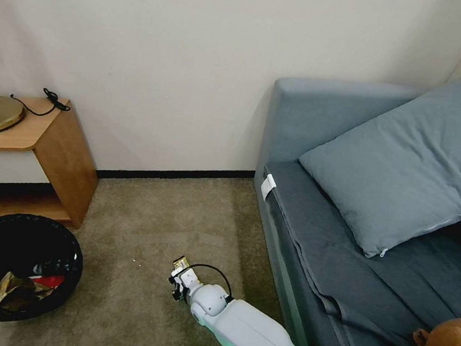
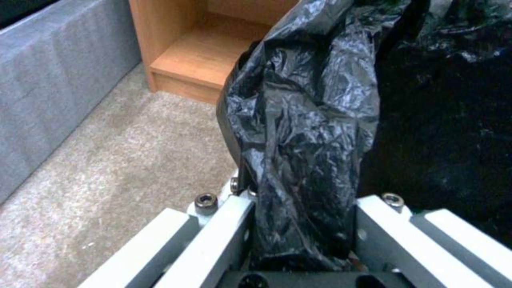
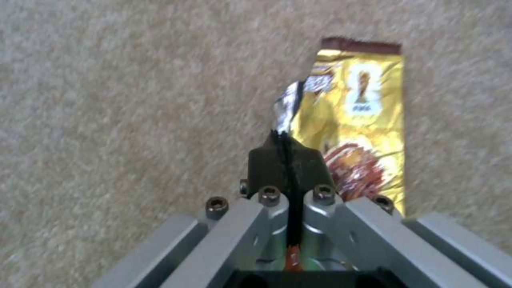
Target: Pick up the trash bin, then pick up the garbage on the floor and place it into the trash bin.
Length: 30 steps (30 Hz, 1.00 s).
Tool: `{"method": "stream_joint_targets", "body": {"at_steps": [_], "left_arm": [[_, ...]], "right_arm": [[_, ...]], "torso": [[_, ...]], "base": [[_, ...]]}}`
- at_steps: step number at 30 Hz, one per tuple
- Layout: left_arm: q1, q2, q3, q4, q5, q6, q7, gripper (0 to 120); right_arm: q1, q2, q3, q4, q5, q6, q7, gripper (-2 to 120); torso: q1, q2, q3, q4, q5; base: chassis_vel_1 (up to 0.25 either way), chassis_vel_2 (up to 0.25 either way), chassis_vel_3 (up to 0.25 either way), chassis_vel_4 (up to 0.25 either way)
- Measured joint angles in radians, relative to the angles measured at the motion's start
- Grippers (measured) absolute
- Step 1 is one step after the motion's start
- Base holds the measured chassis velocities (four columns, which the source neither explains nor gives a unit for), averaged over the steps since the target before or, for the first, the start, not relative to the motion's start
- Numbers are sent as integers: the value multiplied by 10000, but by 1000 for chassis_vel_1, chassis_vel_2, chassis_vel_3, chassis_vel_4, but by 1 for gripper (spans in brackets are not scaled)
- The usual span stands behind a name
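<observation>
- Right gripper [image 3: 288,140] low over the tan carpet [image 1: 141,229] beside the grey-blue sofa [image 1: 326,112]; black fingertips pressed together, empty, at the silvery torn edge of a yellow-gold foil candy wrapper [image 3: 363,120].
- Wrapper lies flat against the carpet past the fingers.
- Left gripper [image 2: 301,200] clamped on the rim of the small round trash bin with glossy black bag liner [image 2: 304,104]; bunched plastic fills the gap between its jaws.
- Head view: bin [image 1: 13,226] sits at lower left, near the wooden side table [image 1: 51,136], well apart from the right gripper [image 1: 178,278].
- Inside the bin: red snack packet [image 1: 47,281] and tan paper scrap [image 1: 9,288].
</observation>
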Motion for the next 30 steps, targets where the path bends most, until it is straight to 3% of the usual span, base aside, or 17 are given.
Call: {"method": "stream_joint_targets", "body": {"at_steps": [18,26,30], "left_arm": [[176,36,-87,212,-45,-160,153,3],[150,27,-100,90,-52,-155,167,3],[139,-10,-83,50,-34,-146,167,3]], "right_arm": [[17,-76,363,-126,-463,251,-190,2],[-17,-82,641,-235,-802,337,-449,36],[-28,-57,728,-363,-962,444,-516,45]], "torso": [[0,0,1,-1,0],[0,0,0,-2,2],[0,0,0,-1,2]], "base": [[0,0,0,0],[0,0,0,0],[0,0,0,0]]}}
